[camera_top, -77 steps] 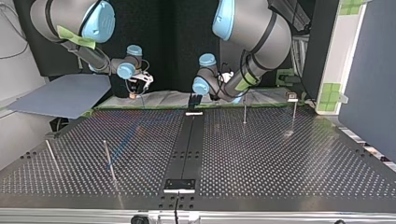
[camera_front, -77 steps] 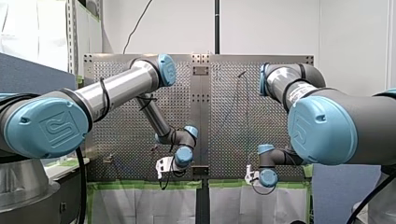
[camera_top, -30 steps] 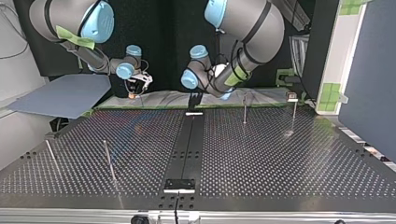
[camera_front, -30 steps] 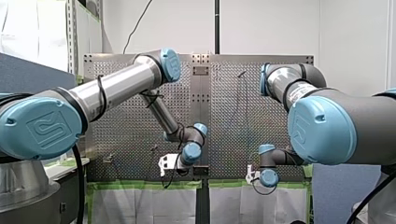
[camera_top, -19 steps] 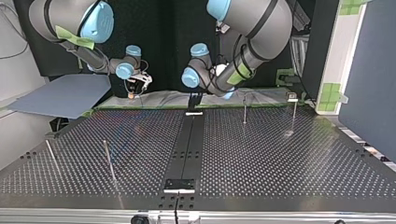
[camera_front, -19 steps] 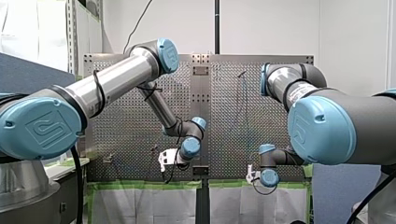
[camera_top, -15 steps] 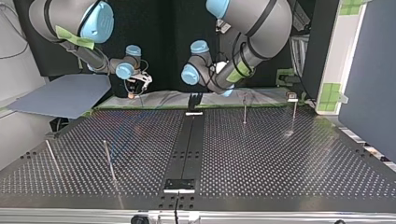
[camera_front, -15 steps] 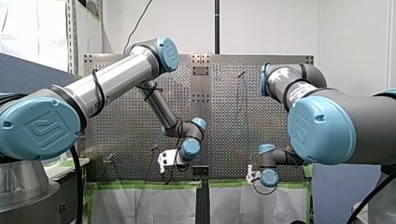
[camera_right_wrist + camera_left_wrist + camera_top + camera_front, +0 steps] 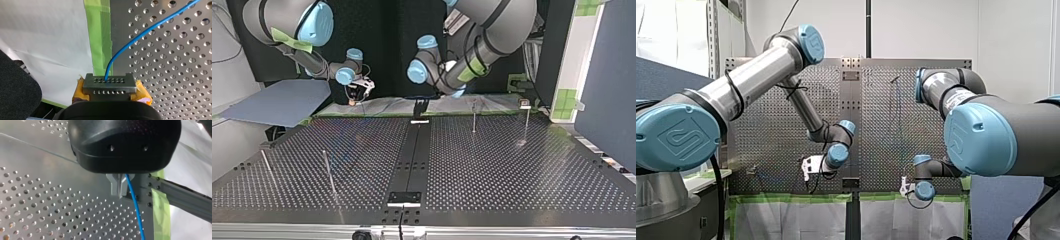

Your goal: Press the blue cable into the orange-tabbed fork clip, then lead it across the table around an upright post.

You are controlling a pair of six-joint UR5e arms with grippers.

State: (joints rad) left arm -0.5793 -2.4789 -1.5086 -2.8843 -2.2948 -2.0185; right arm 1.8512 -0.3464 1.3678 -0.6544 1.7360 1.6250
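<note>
Since half a second ago my left arm (image 9: 761,75) has lifted its elbow and drawn its wrist toward the front view's left, while my right arm (image 9: 946,95) has stayed put.

My left gripper (image 9: 120,194), black with grey metal fingers, is pinched narrow on the thin blue cable (image 9: 135,206), which runs from the fingers over the silver perforated metal table (image 9: 50,215) beside a strip of green tape (image 9: 160,215). My right gripper (image 9: 109,80), with metal fingers and yellow pads, is clamped on the same cable, which curves away over the plate. In the top view both grippers hang at the table's far edge, and thin upright metal posts (image 9: 474,117) stand apart on it.
</note>
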